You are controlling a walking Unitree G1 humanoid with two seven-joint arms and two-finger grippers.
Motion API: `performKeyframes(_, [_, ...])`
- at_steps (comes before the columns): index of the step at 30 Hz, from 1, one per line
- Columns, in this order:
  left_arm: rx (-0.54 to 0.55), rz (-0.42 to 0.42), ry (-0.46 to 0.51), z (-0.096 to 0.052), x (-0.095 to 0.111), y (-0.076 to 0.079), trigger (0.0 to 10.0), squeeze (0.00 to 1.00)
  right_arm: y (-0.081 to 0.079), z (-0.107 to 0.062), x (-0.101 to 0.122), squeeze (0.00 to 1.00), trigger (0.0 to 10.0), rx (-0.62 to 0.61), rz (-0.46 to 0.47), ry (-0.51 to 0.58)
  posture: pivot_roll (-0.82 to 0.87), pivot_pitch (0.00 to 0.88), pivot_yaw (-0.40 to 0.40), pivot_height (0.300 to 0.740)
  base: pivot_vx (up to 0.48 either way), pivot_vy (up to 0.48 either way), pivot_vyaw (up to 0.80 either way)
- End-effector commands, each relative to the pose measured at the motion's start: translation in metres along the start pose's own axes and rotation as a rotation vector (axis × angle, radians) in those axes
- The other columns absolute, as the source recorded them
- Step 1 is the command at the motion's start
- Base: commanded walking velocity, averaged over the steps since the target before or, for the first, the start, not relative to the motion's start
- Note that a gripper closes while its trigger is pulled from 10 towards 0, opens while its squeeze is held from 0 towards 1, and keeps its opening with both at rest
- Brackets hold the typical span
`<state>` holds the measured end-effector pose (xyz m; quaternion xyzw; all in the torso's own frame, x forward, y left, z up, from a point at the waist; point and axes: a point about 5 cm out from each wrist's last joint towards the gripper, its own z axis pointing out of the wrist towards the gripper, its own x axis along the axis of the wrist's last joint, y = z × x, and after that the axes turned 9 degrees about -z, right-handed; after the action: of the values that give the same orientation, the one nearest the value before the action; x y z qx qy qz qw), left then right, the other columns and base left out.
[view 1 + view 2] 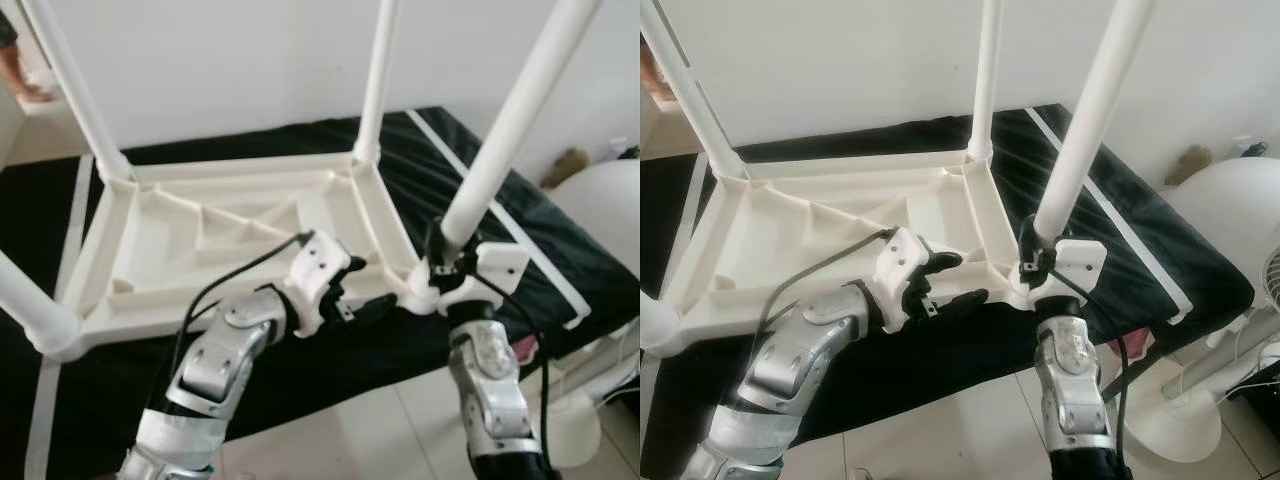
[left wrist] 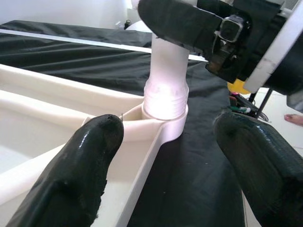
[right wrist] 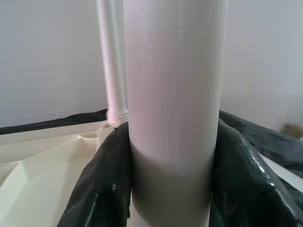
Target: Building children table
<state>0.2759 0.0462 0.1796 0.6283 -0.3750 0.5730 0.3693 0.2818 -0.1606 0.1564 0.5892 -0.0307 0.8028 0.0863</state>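
The right gripper [image 1: 1038, 262] is clamped on the base of the near leg [image 1: 512, 120], at the 4 o'clock corner of the upturned table [image 1: 215, 245]. The left gripper [image 1: 350, 292], fingers [image 2: 80, 161] apart, hovers just beside that corner at its 9 o'clock, over the table's rim. The table lies on a black mat [image 1: 480, 200] on the floor. Farther legs stand at 1 o'clock [image 1: 375, 80] and 11 o'clock [image 1: 70, 85].

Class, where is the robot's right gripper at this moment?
In the left eye view, the right gripper is closed around the base of the white plastic table leg, at the near right corner of the upturned white tabletop.
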Motion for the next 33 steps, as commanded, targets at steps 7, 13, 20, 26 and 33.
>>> performKeyframes(7, [0.012,-0.002,0.006,0.001,0.000,0.003,10.0,0.00,0.009,-0.002,-0.041,0.00,10.0,-0.238,-0.016,-0.272,-0.05,0.043,0.015,0.740,0.000,0.000,0.00])
performKeyframes(13, [0.006,-0.004,0.008,0.002,0.000,0.005,10.0,0.00,0.009,0.004,-0.047,0.00,10.0,-0.318,-0.038,-0.315,-0.04,0.034,0.009,0.740,0.000,0.000,0.00])
performKeyframes(20, [-0.012,0.013,-0.019,-0.001,-0.006,0.008,10.0,0.00,0.012,0.006,-0.046,0.00,10.0,-0.318,-0.044,-0.289,-0.04,0.032,0.008,0.740,0.000,0.000,0.00])
performKeyframes(26, [-0.015,0.022,-0.028,0.000,-0.007,0.009,10.0,0.00,0.015,0.009,-0.038,1.00,10.0,-0.268,-0.009,-0.216,-0.05,0.031,0.008,0.740,0.000,0.000,0.00])
performKeyframes(33, [-0.023,0.026,-0.032,0.002,-0.008,0.010,10.0,0.00,0.014,0.011,-0.029,1.00,10.0,-0.190,-0.008,-0.142,-0.05,0.031,0.007,0.740,0.000,0.000,0.00])
